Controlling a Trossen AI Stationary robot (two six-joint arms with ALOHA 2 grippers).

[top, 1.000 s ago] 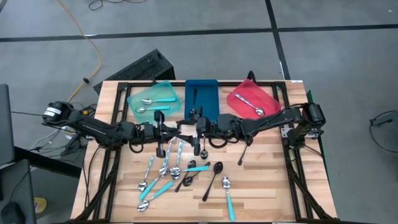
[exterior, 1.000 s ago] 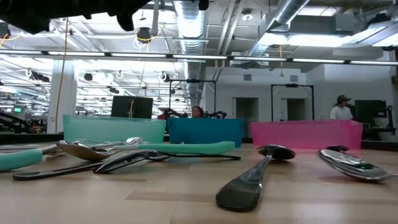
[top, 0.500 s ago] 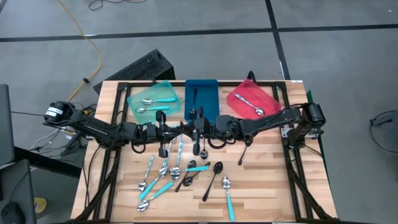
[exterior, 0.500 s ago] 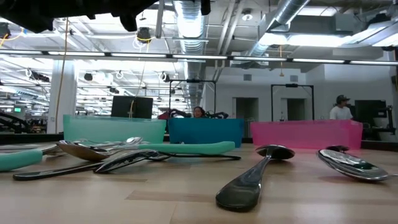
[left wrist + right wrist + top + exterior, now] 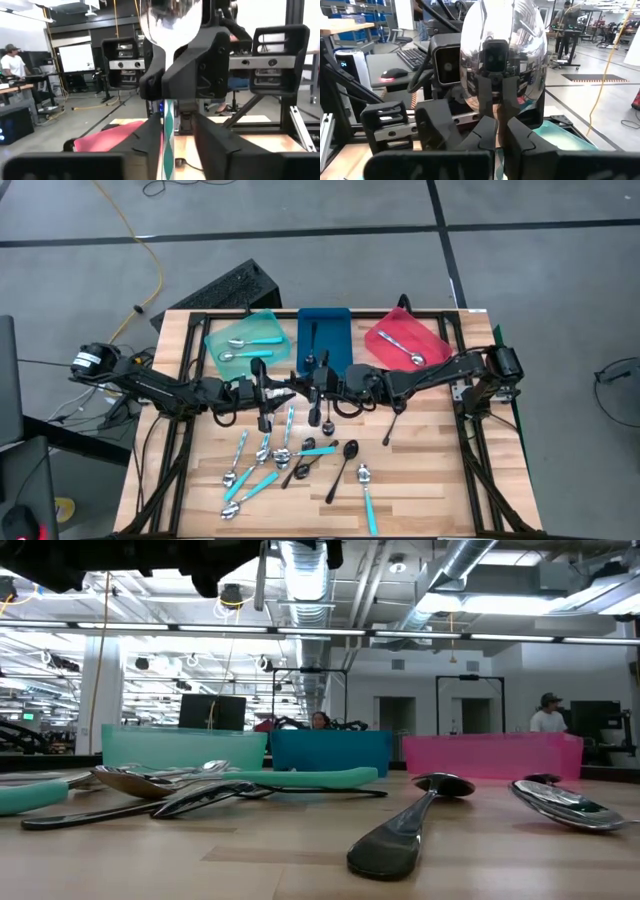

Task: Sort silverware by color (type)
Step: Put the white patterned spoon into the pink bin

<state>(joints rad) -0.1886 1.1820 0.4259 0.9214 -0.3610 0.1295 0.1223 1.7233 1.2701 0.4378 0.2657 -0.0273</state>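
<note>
My two grippers meet above the table's middle. Between them stands a teal-handled spoon, upright, with its bowl (image 5: 502, 55) on top. My right gripper (image 5: 500, 125), coming from the table's right (image 5: 308, 386), is shut on it. My left gripper (image 5: 176, 125), coming from the left (image 5: 282, 388), is open, with the teal handle (image 5: 167, 145) hanging between its fingers, close beside one of them. Several loose spoons (image 5: 290, 455), teal-handled, black and silver, lie on the wooden table nearer the front edge. My right gripper pinches the spoon's neck (image 5: 497, 114), just below the bowl, between its two fingers. The fingers come level from the table's right and lie across the spoon. The spoon stands upright, lifted clear of the table, with its handle hanging below the fingers. My left gripper has the handle (image 5: 168, 125) beside one finger; whether they touch cannot be told.
Three trays stand along the far edge. The teal tray (image 5: 222, 330) holds teal-handled spoons, the blue tray (image 5: 335, 325) a black one, and the red tray (image 5: 432, 330) a silver one. A person (image 5: 548, 712) stands in the room beyond the table.
My right gripper has moved a little toward the table's left edge, up to my left gripper, closing the space between the two arms. The loose spoons on the table have stayed where they were.
</note>
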